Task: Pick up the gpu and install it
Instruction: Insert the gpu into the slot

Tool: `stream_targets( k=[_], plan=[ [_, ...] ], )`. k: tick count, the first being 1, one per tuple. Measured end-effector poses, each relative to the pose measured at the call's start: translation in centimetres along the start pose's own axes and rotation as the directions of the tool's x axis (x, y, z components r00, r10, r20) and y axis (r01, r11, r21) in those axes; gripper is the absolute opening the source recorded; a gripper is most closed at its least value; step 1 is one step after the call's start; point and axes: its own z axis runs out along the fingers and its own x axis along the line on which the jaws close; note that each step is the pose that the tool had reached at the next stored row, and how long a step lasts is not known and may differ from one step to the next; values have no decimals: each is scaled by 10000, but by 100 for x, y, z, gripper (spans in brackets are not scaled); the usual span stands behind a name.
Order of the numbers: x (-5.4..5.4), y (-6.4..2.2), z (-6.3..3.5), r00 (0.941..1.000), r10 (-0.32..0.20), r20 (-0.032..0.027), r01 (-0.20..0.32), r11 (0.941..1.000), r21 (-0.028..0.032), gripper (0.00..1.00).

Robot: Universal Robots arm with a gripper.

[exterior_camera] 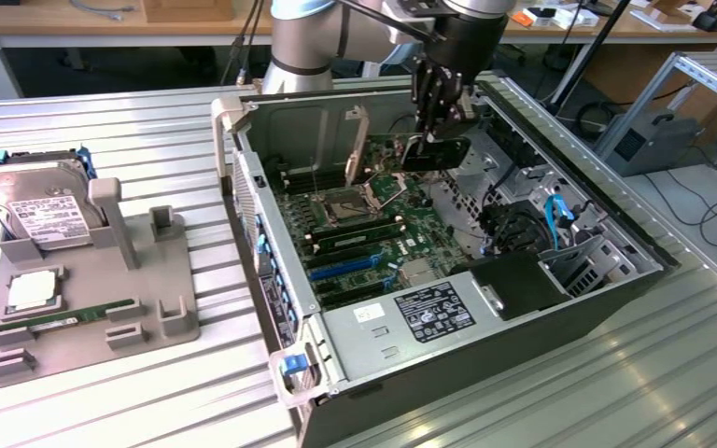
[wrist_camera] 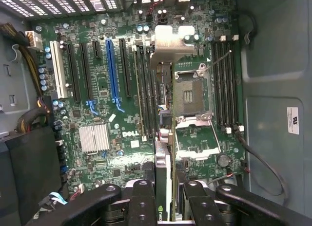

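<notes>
Ribbed metal table (exterior_camera: pixel 521 392); wooden bench (exterior_camera: pixel 85 35) behind

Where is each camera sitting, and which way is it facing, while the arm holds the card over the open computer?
Exterior view: off the arm, raised, looking down at an angle into the open computer case; the arm and gripper show.
Wrist view: on the wrist, looking past the gripper straight onto the motherboard; the gripper's fingers show.
Shared: the gpu clamped in the gripper, the motherboard, the CPU socket.
</notes>
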Motion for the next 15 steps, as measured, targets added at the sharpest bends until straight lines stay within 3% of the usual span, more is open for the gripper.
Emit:
stream_targets(
  k=[15],
  plan=[
    [0,0,0,9981,-621,19,621,9981,-18,27]
  ],
)
